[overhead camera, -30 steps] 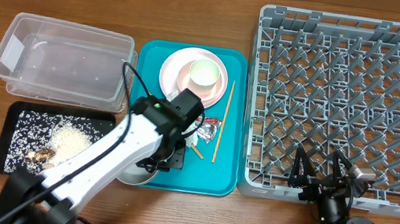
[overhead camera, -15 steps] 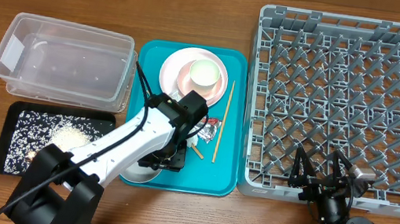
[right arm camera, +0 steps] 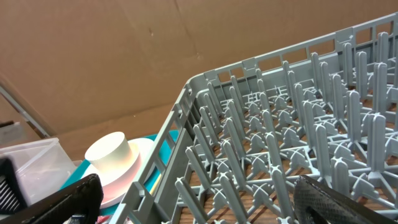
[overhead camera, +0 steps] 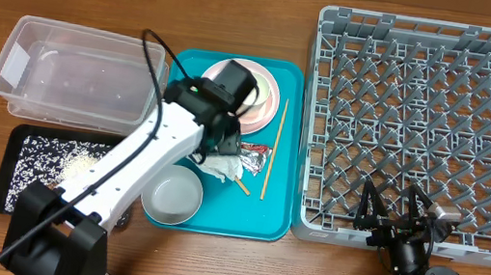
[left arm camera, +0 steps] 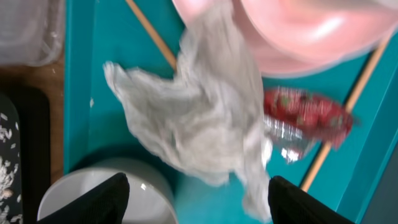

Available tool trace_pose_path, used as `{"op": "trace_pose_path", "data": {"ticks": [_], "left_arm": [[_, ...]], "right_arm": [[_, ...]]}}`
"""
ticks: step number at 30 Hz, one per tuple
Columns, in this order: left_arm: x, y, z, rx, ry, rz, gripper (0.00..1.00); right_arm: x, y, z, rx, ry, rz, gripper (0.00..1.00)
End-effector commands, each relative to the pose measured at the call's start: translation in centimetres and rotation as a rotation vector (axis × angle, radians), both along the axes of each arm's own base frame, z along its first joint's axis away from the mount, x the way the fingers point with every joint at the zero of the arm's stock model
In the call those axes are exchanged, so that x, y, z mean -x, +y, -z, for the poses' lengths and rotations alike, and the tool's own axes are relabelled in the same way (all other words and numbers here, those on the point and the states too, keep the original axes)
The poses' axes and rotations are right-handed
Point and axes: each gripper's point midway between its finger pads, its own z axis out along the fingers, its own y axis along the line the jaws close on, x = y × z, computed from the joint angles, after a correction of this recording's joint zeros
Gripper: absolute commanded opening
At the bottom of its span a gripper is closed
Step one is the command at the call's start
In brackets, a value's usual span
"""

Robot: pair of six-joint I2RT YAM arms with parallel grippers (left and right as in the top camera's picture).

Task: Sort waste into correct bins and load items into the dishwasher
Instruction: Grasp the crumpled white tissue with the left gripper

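Bright, even light with soft shadows; the left wrist view is blurred, the napkin (left arm camera: 205, 118) smeared.

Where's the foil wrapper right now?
Overhead view: the wrapper lies on the teal tray, between the napkin on its left and the chopstick on its right, just robot-side of the plate.

Looks like robotics lab bench staged as dish-clearing station, not real kitchen. Shown by:
- bare brown wood-grain tabletop (overhead camera: 245, 11), plain brown cardboard sheet (right arm camera: 93, 56) as backdrop
- large square grey plastic lattice dish rack (overhead camera: 434, 31) set loose on tabletop
- clear plastic rectangular tub (overhead camera: 11, 73) next to shallow black rectangular tray (overhead camera: 1, 191)
- white-and-black robot arm (overhead camera: 146, 152) reaching over teal plastic serving tray (overhead camera: 278, 191)
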Motion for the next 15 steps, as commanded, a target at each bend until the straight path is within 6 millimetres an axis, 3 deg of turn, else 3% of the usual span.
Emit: {"op": "trace_pose_path", "data": {"ticks": [1, 8, 13, 15], "left_arm": [[-1.0, 1.2, 1.8, 0.002, -0.019, -0.135, 0.74], [-0.9, -1.0, 5.1, 0.114, 0.022, -0.121, 0.78], [0.0, -0.8, 6.5, 0.096, 0.09, -0.121, 0.78], [0.5, -0.6, 7.0, 0.08, 0.113, -0.11, 0.73]], "right_arm": [[0.0, 0.0, -0.2, -0.004, -0.012, 0.003, 1.0], [0.0, 0.0, -0.3, -0.004, -0.012, 0.003, 1.0], [0.0, 0.0, -0.3, -0.004, -0.012, 0.003, 1.0], [0.0, 0.0, -0.3, -0.004, -0.012, 0.003, 1.0]]}}
